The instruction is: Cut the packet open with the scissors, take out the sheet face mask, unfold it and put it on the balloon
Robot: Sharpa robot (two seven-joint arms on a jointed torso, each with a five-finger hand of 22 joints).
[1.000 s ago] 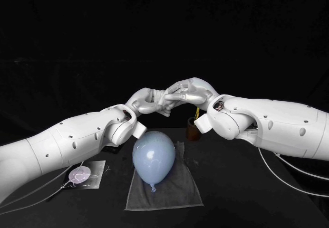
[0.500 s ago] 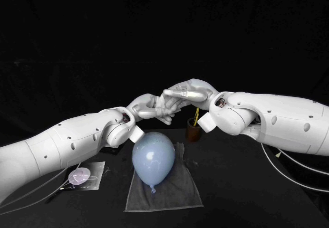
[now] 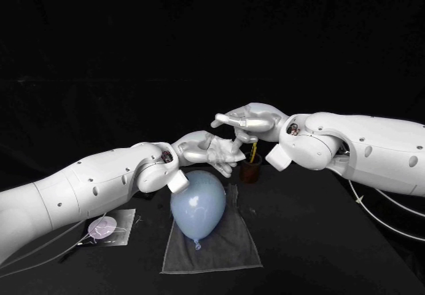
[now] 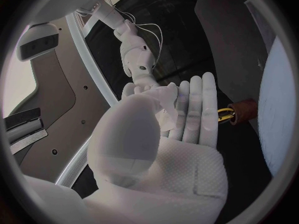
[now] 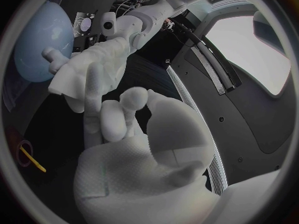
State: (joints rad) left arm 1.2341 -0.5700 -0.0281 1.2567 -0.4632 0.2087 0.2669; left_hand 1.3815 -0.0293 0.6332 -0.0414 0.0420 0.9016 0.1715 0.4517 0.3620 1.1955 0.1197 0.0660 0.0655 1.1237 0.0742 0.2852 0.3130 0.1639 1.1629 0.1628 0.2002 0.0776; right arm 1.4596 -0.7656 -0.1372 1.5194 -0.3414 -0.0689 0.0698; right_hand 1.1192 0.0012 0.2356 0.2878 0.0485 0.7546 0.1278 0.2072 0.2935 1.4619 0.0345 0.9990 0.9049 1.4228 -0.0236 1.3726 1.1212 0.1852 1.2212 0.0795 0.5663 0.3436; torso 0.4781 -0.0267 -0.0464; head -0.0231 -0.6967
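the packet (image 3: pixel 110 226) lies flat on the black table (image 3: pixel 310 246) at the far left, near the left arm and well apart from both hands. the left hand (image 3: pixel 206 150) hangs just above the top end of the balloon (image 3: pixel 198 201). its long fingers are stretched out side by side and its thumb is folded over them, pinching the crumpled white sheet mask (image 4: pixel 165 104). in the right wrist view a loose end of the mask droops from that grip. the pale blue balloon lies lengthwise on a grey cloth (image 3: pixel 217 253), its knot toward the robot. just right of the balloon's top stands a brown cup (image 3: pixel 250 172), with the yellow-handled scissors (image 4: pixel 224 114) upright in it. the right hand (image 3: pixel 248 120) is held above the cup, higher than the left hand and close to it. its fingers are curled in with the thumb near one fingertip, and one finger reaches out alongside the mask. whether it pinches anything i cannot tell.
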